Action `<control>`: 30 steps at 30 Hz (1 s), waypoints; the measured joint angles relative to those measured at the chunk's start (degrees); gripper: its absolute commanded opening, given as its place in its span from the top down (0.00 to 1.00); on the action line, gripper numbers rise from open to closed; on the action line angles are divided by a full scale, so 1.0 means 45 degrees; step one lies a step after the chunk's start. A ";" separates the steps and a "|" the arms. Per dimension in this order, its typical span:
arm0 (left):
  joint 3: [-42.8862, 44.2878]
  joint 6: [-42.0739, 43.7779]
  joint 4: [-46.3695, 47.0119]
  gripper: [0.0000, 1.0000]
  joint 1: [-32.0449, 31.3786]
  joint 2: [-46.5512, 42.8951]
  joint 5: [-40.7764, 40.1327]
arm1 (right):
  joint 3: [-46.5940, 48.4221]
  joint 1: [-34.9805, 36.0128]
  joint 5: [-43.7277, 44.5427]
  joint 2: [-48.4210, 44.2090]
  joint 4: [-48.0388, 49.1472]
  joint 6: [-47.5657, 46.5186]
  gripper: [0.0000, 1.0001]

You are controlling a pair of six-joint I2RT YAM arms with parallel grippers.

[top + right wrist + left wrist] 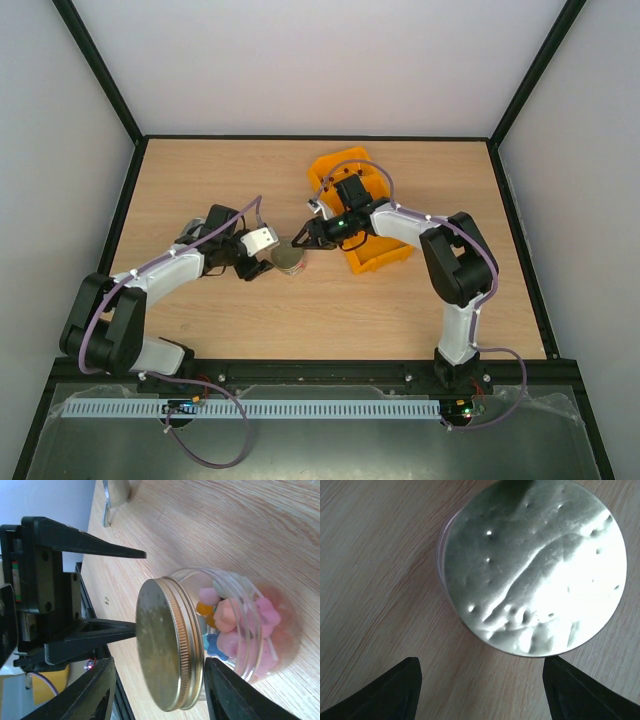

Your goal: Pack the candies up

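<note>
**Top external view.** A pale wooden table (420, 310) carries a small clear glass jar (290, 260), closed by a round gold-coloured metal lid (290, 254). The jar stands upright near the table's middle, just left of an orange plastic bin (330, 168). The left gripper (258, 266) sits just beside the jar on its left. The right gripper (303, 236) reaches from over the bin to the jar's upper right side. The candies cannot be made out at this size.

**Left wrist view.** The lid (535, 565) is seen from above, shiny and dimpled, with a sliver of glass wall at its left edge. The left gripper (480, 685) is spread wide. Both dark fingertips (395, 692) lie at the bottom of the frame, the left one apart from the jar, the right one at the lid's edge.

**Right wrist view.** The candies (230, 625) lie inside the jar (282, 635): pink lumps in the main, with blue and yellow-orange pieces among them. The lid (160, 645) sits on the jar mouth. The right gripper (160, 690) is spread, one black finger (85, 695) on each side of the lid rim; whether either touches it cannot be told. Beyond the jar the left gripper (130, 590) faces it with fingers parted. A silver metal scoop (116, 494) lies on the table at the top edge, well apart from the jar.
</note>
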 measured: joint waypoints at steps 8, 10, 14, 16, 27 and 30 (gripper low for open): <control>0.0068 -0.0073 0.0000 0.33 -0.0005 0.0005 0.0000 | 0.0175 0.0010 -0.0214 0.0000 -0.0039 0.0126 0.45; 0.0102 -0.0121 0.0005 0.33 -0.0015 0.0029 0.0000 | 0.0350 0.0010 -0.0073 0.0000 -0.0146 -0.0005 0.43; 0.0175 -0.0160 0.0029 0.34 -0.0053 0.0112 0.0010 | 0.0738 -0.0029 0.0413 0.0000 -0.0384 -0.0427 0.41; 0.0185 -0.0175 0.0058 0.34 -0.0073 0.0141 0.0049 | 0.0821 -0.0063 0.0719 -0.0005 -0.0510 -0.0636 0.38; 0.0641 -0.0461 0.0180 0.35 -0.0083 0.0325 0.0194 | 0.0879 -0.0078 0.2089 -0.0083 -0.1530 -0.1613 0.37; 0.0801 -0.0505 0.0185 0.35 -0.0112 0.0325 0.0243 | 0.0884 -0.0058 0.2064 -0.0068 -0.1734 -0.1792 0.38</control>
